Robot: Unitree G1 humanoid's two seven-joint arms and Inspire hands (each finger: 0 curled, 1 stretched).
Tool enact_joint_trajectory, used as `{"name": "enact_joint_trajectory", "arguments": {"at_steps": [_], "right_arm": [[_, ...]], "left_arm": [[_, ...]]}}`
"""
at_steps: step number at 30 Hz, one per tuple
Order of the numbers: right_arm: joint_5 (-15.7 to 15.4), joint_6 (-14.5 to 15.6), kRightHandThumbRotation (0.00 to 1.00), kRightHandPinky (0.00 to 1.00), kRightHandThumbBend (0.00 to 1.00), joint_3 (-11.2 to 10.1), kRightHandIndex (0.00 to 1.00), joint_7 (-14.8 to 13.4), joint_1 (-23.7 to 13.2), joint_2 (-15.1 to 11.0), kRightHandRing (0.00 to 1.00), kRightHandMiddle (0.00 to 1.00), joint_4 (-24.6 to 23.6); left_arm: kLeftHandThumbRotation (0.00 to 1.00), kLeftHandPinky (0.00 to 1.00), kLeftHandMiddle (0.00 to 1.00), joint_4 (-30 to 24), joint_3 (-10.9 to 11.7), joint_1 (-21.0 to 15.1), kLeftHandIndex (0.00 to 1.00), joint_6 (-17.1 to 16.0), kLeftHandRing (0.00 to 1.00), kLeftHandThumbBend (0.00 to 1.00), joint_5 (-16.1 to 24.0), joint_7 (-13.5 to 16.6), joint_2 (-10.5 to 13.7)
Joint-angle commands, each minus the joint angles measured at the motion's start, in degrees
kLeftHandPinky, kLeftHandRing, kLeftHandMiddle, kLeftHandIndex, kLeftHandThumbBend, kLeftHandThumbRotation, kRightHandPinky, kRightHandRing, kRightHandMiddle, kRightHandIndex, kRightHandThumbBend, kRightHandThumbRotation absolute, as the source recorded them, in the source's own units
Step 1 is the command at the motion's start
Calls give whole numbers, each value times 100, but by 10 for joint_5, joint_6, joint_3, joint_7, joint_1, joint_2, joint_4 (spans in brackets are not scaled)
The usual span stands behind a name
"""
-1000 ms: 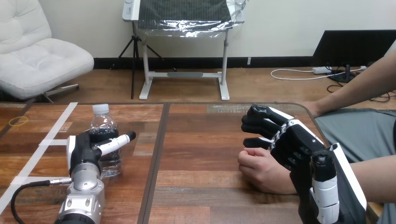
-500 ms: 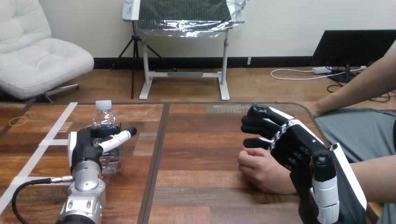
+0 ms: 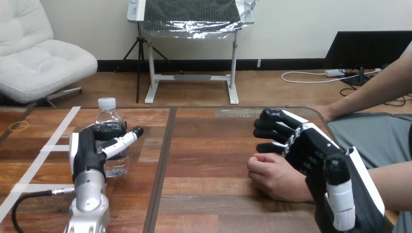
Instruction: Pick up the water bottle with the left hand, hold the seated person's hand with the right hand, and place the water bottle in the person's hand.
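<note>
While left hand (image 3: 88, 151) grips capped water bottle (image 3: 110, 119), right hand (image 3: 311, 145) sits over person's hand (image 3: 273, 175), grip unclear

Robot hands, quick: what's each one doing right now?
Left hand: closed around the water bottle.
Right hand: over the person's hand; grip cannot be told.

This looks like a robotics lab or test room, not a home or a shop. The wooden table (image 3: 214, 160) carries strips of white tape (image 3: 58, 127) laid in straight lines with crossbars, a marked-out work surface rather than a dining top. Two silver machine arms reach over it, ending in the left hand (image 3: 90, 150) and the right hand (image 3: 301, 143) — black, with white shells. A person's hand (image 3: 272, 174) rests on the wood just beside the right hand — someone sits at the table's right side.
</note>
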Motion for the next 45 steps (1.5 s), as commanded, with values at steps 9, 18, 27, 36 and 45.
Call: {"name": "enact_joint_trajectory", "arguments": {"at_steps": [9, 18, 27, 36, 45], "right_arm": [[-75, -9, 95, 70, 81, -66, 79, -26, -94, -34, 77, 78, 54], [-118, -21, 88, 68, 82, -108, 77, -33, -144, -82, 76, 78, 102], [-148, -28, 77, 66, 85, -142, 78, -36, -191, -139, 75, 78, 145], [-184, -15, 69, 63, 91, -164, 80, -35, -219, -197, 75, 80, 162], [-205, -5, 64, 65, 94, -172, 81, -24, -241, -245, 78, 82, 183]], "left_arm": [[0, 28, 38, -173, -11, 46, 45, -84, 32, 62, 12, -5, -9], [0, 27, 37, -263, -19, 90, 44, -98, 32, 60, 15, -17, -16], [0, 27, 37, -356, -24, 128, 44, -81, 32, 60, 16, -24, -27], [0, 27, 37, -422, -27, 150, 44, -60, 32, 59, 6, -36, -38], [0, 27, 36, -457, -28, 162, 43, -59, 31, 58, 0, -50, -44]]}}
